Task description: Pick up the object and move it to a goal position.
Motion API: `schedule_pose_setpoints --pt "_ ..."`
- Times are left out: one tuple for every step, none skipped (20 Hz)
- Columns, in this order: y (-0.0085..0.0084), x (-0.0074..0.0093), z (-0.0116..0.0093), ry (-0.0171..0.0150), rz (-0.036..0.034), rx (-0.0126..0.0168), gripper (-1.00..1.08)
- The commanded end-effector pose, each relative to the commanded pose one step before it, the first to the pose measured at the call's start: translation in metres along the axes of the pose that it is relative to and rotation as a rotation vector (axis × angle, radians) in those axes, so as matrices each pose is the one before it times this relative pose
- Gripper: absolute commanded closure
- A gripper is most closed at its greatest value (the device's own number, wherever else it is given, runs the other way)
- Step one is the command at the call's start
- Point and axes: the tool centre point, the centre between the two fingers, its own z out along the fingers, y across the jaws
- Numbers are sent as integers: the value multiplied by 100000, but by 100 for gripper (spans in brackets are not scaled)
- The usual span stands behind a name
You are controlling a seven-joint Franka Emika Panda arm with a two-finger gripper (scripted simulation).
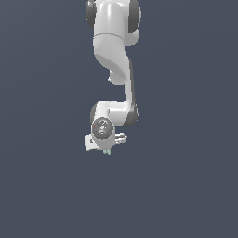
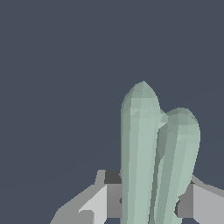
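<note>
Slippage worries me: my gripper (image 2: 146, 205) is clenched on the mint-green object (image 2: 155, 157), which juts out between my fingers (image 2: 98, 203); a jerky carry could twist it free.

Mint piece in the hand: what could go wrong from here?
1. The mint piece sits between the fingers of the hand, with most of its length sticking out past them. Held near one end, it may pivot or slip during transit.
2. In the exterior view only a sliver of it shows under the hand, so that camera would hardly reveal a drop.
3. No goal marker is visible; placement cannot be checked here.
</note>
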Motion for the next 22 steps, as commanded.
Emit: schedule_pose_setpoints --pt "-6 -18 -109 -16 -13 -3 108" --pt "-3 -34 -178 0 0 0 108" --pt "-4 -47 -250 0 0 0 108" --pt "-5 -61 -324 0 0 0 108" --pt "-6 -75 -400 0 0 0 108" --pt "-8 -89 -476 0 0 0 108" --pt "-9 -102 -550 0 0 0 108" --pt "-10 -115 -621 0 0 0 108" --pt "-11 -127 -690 0 0 0 108" --pt "-12 -139 -756 0 0 0 108" --pt "-13 -150 -819 0 0 0 108" --pt "-13 -160 -878 0 0 0 108" --pt "-14 -170 -935 0 0 0 108" --pt "-15 -179 -990 0 0 0 108" --pt "-15 -187 -1041 0 0 0 108" --pt "-16 -193 -1082 0 0 0 108" --pt "-16 -196 -1107 0 0 0 108" --pt "-15 -196 -1121 0 0 0 108" --pt "-8 -201 -1132 31 -21 58 108" --pt "-15 -194 -1130 0 0 0 108" --pt "-14 -192 -1129 0 0 0 108" --pt "-13 -189 -1126 0 0 0 108"
